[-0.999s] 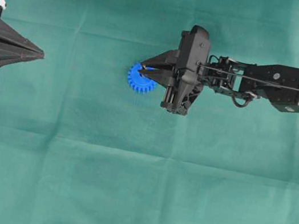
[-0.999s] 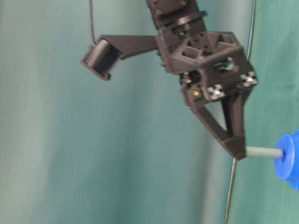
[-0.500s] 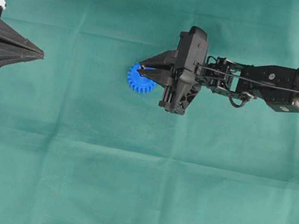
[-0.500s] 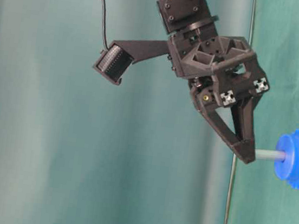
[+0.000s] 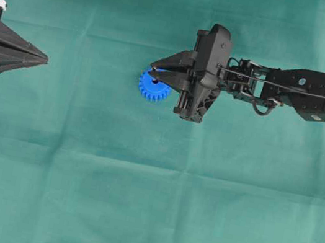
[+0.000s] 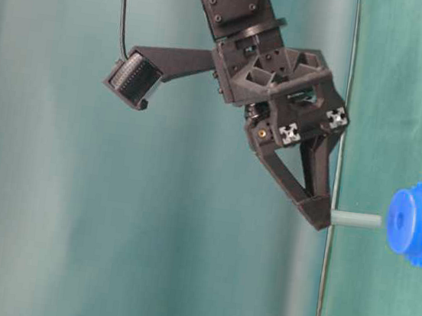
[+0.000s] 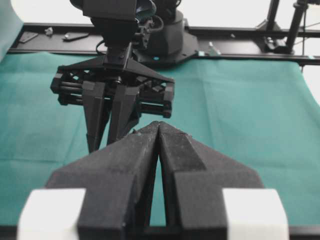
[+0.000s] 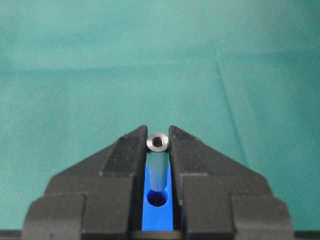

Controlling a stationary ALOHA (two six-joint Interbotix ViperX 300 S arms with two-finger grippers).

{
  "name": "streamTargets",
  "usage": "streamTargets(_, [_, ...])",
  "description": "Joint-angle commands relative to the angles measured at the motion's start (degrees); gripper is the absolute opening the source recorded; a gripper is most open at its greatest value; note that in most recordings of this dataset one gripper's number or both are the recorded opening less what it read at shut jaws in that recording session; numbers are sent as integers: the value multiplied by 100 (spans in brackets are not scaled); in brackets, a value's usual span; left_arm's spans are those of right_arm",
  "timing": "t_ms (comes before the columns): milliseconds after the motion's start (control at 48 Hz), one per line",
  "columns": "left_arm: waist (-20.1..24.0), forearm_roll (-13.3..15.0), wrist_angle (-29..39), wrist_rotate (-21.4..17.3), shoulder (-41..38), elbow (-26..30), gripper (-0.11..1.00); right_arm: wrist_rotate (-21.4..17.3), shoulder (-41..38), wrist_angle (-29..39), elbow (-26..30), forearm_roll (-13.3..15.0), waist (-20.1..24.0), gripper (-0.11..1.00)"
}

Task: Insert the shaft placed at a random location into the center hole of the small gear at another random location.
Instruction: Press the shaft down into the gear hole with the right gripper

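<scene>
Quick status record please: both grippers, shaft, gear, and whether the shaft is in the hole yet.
right gripper: shut on the shaft, above the gear
left gripper: shut, holding nothing, far from the gear
shaft: gripped at its upper end, lower end pointing at the gear
gear: flat on the green cloth, hub up
hole: in line below the shaft in the right wrist view
inserted: no; the table-level view shows a small gap between shaft tip and hub
</scene>
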State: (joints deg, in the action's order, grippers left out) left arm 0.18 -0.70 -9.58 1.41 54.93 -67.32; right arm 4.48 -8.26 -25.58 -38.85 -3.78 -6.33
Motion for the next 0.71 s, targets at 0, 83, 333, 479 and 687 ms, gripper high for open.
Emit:
streamTargets(0, [0,-9,-26,0,-35,88,0,88,176,-44,79,0,18,13])
streamTargets(83, [9,-9,-26,0,-35,97,0,88,149,-44,79,0,9,13])
streamTargets(333, [9,-9,-26,0,-35,97,0,88,-88,-105,97,-9,9,13])
streamTargets(479, [9,-9,-26,0,-35,97,0,70,-229,-193,88,-18,9,13])
streamTargets(687, [9,-9,-26,0,-35,97,0,53,-334,-229,79,-26,18,13])
